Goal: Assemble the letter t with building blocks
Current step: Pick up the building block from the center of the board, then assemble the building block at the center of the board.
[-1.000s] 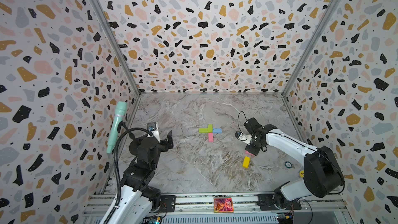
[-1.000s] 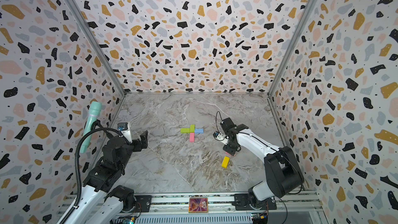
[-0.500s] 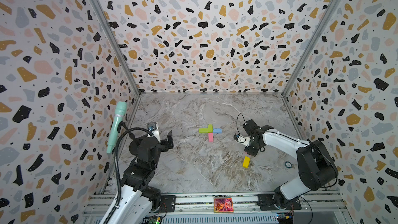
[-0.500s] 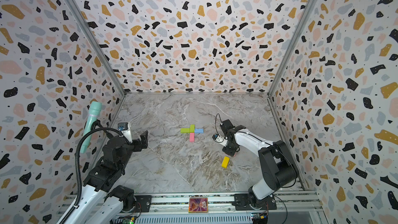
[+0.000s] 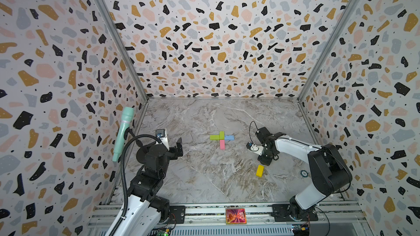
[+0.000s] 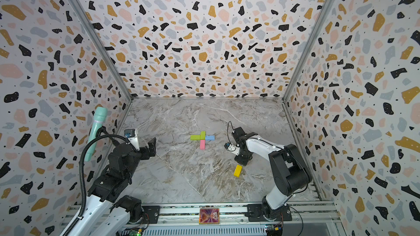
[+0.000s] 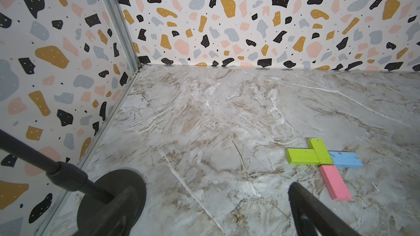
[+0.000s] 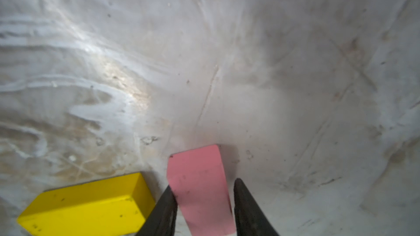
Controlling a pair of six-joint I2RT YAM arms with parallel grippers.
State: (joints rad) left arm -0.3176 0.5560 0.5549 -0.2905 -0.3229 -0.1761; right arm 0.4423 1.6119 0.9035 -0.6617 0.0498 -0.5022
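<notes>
Letter t, four bricks, lies on the marbled tabletop between terrazzo walls. Right of it the right gripper points down, narrowly flanking a pink brick beside the yellow brick; whether it grips is unclear. Left gripper hangs spread, well left.

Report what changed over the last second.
The right gripper eased down beside the yellow brick, and the arm's elbow swung inward. Its jaws now flank a loose pink brick; a firm grip is not certain. The left gripper, the unfinished cross and the yellow brick stayed put.
</notes>
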